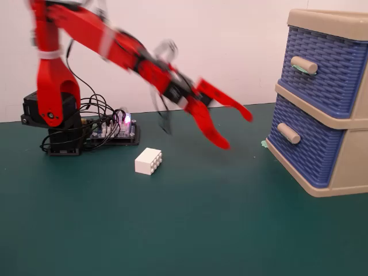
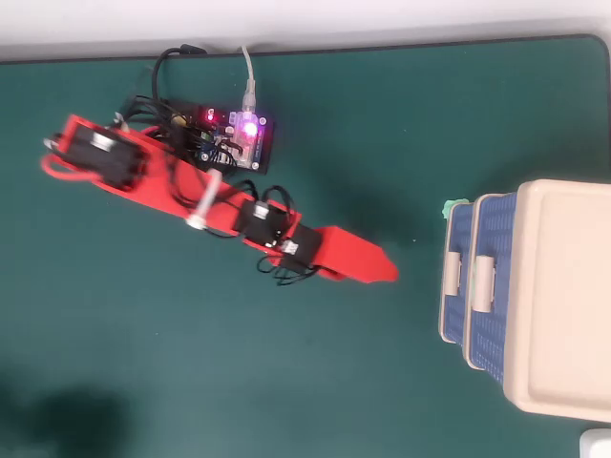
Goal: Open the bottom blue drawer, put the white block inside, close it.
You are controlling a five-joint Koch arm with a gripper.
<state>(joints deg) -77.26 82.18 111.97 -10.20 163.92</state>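
Right, my tool (image 1: 234, 131) hangs spread and empty. Bottom drawer (image 1: 313, 146) looks light; hook its stub handle (image 1: 288, 133). Block (image 1: 148, 161): light, rigid.

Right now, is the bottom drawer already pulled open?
No, in the fixed view the bottom drawer sits flush in the cabinet frame, and the open gripper is short of its handle.

Lit circuit board (image 2: 232, 140), perhaps a controller

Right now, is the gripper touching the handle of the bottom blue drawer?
Apart. In the fixed view the open gripper hangs in the air with green table visible between its tips and the bottom blue drawer handle.
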